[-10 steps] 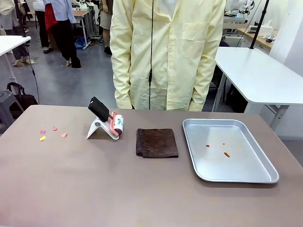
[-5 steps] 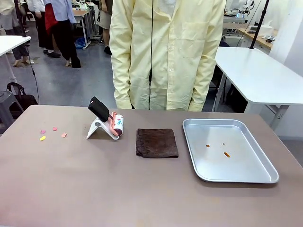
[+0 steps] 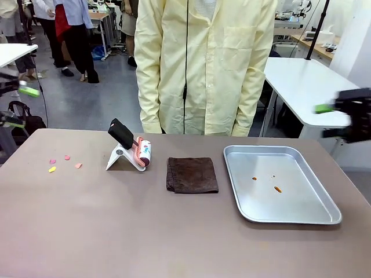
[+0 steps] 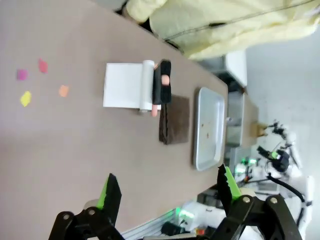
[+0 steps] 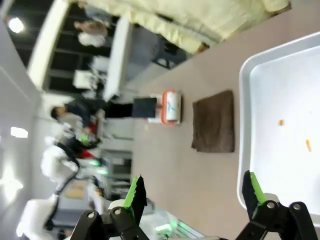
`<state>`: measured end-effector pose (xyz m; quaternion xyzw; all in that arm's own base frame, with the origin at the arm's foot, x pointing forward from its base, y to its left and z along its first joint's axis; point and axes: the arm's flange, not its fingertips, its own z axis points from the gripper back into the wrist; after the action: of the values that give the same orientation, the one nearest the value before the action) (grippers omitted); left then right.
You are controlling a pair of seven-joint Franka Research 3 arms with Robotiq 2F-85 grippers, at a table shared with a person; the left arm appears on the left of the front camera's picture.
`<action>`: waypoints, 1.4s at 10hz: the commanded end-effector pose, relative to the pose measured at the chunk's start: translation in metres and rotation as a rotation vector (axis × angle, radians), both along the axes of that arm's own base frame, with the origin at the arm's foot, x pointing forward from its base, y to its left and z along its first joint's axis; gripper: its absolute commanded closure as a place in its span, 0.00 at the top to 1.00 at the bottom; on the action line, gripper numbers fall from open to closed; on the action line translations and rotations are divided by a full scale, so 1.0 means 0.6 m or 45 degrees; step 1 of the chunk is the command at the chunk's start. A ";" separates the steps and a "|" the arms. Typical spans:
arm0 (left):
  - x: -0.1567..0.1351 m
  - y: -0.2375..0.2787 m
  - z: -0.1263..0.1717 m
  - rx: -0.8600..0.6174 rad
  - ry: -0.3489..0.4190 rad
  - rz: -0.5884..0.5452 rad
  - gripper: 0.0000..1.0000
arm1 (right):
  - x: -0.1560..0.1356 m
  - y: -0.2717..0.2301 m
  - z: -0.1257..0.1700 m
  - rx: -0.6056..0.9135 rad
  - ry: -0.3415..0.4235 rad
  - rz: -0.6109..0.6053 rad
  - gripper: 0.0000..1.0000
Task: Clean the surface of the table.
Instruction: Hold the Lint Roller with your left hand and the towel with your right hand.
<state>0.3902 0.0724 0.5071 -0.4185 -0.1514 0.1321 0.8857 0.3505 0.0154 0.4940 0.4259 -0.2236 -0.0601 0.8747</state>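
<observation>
The taupe table (image 3: 174, 231) carries several small pink and yellow paper scraps (image 3: 64, 162) at its left. My left gripper (image 3: 22, 107) hangs open above the table's far left corner, its green pads apart and nothing between them. In the left wrist view the left gripper (image 4: 167, 187) looks down on the table (image 4: 75, 140) and the scraps (image 4: 42, 80). My right gripper (image 3: 330, 121) is open in the air beyond the far right corner. The right wrist view shows the right gripper (image 5: 194, 190) open and high over the table (image 5: 180, 165).
A lint roller (image 3: 136, 152) with a black handle leans on a white stand left of centre. A folded brown cloth (image 3: 192, 174) lies in the middle. A silver tray (image 3: 301, 200) at the right holds a few orange crumbs (image 3: 277, 189). A person in a yellow coat (image 3: 203, 63) stands at the far edge.
Both grippers have come into the front view, the left at the left edge and the right at the right edge. Nothing on the table has moved.
</observation>
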 end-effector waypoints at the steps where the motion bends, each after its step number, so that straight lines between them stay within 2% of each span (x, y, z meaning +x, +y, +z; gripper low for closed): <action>1: 0.051 -0.032 0.011 0.138 0.090 -0.113 1.00 | 0.006 0.138 -0.016 -0.213 0.010 0.017 1.00; 2: 0.072 -0.070 0.011 0.179 0.108 -0.185 1.00 | 0.012 0.203 -0.023 -0.312 0.014 0.109 1.00; 3: 0.092 -0.105 -0.001 0.210 0.150 -0.243 1.00 | 0.017 0.264 -0.037 -0.381 0.085 0.140 1.00; 5: 0.120 -0.152 -0.030 0.214 0.189 -0.335 1.00 | 0.037 0.365 -0.085 -0.423 0.285 0.154 1.00; 7: 0.130 -0.173 -0.052 0.205 0.216 -0.384 1.00 | 0.073 0.398 -0.129 -0.439 0.486 0.230 1.00; 9: 0.130 -0.181 -0.064 0.210 0.231 -0.410 1.00 | 0.094 0.385 -0.134 -0.438 0.512 0.249 1.00; 11: 0.134 -0.190 -0.068 0.233 0.273 -0.349 1.00 | 0.093 0.369 -0.134 -0.420 0.436 0.270 1.00; 12: 0.130 -0.187 -0.074 0.196 0.232 -0.385 1.00 | 0.099 0.375 -0.161 -0.442 0.502 0.244 1.00; 14: 0.130 -0.187 -0.074 0.196 0.232 -0.385 1.00 | 0.099 0.375 -0.161 -0.442 0.502 0.244 1.00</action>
<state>0.4683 -0.0394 0.4625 -0.3509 -0.0144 0.0259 0.9359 0.4109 0.2397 0.4001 0.2742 -0.0121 -0.0174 0.9614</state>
